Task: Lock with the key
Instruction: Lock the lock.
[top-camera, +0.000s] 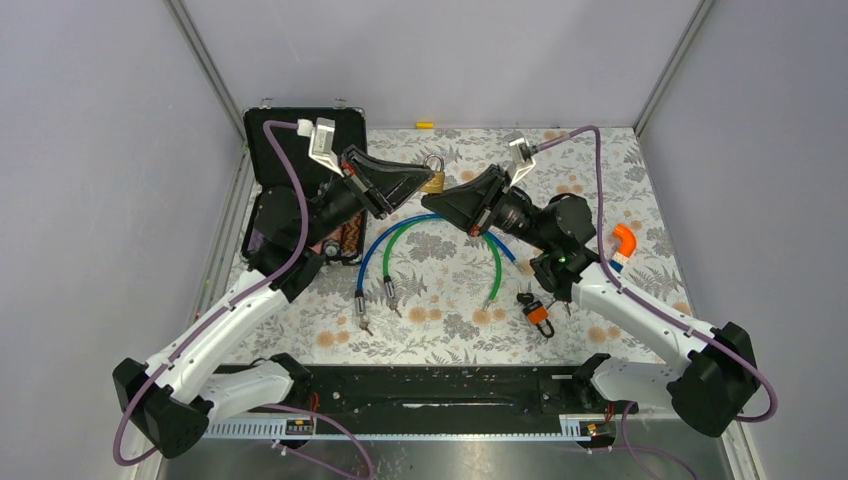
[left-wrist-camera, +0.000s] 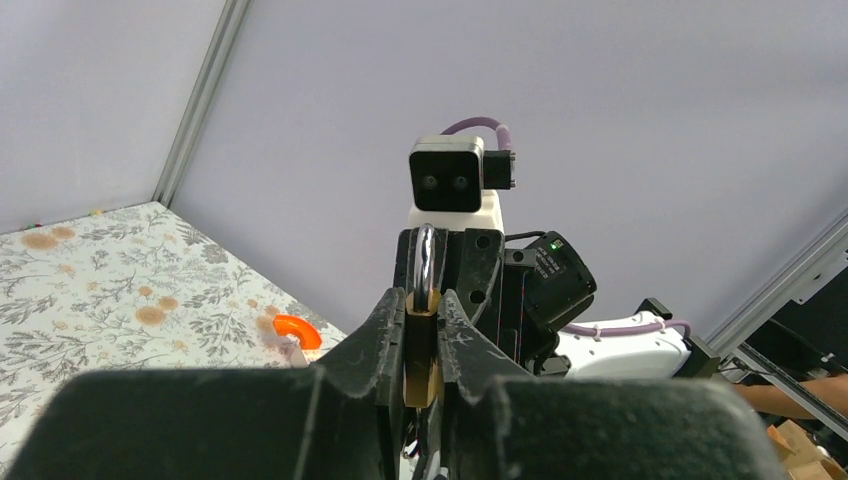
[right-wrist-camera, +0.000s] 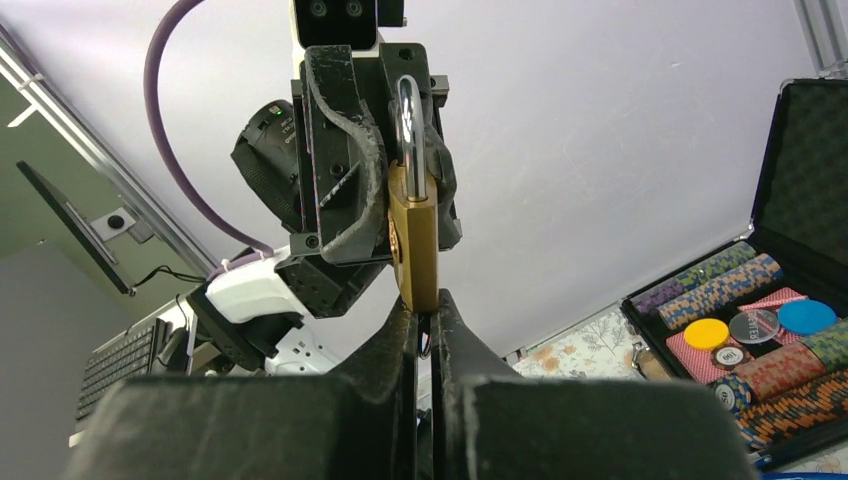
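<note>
Over the floral table my two arms meet nose to nose, and the padlock is held up between them, off the surface. My left gripper is clamped on its brass body from both sides. The shackle is uppermost in both wrist views, so I judge the long axis runs up from the keyway end. My right gripper is pinched fully closed right at that lower end, touching it or just short, and is the nearer one to the keyway. The overhead view shows only where the arms meet. The right wrist view shows the lock standing in line above my fingertips, but any key is hidden between the pads, so I cannot tell whether I hold one.
</note>
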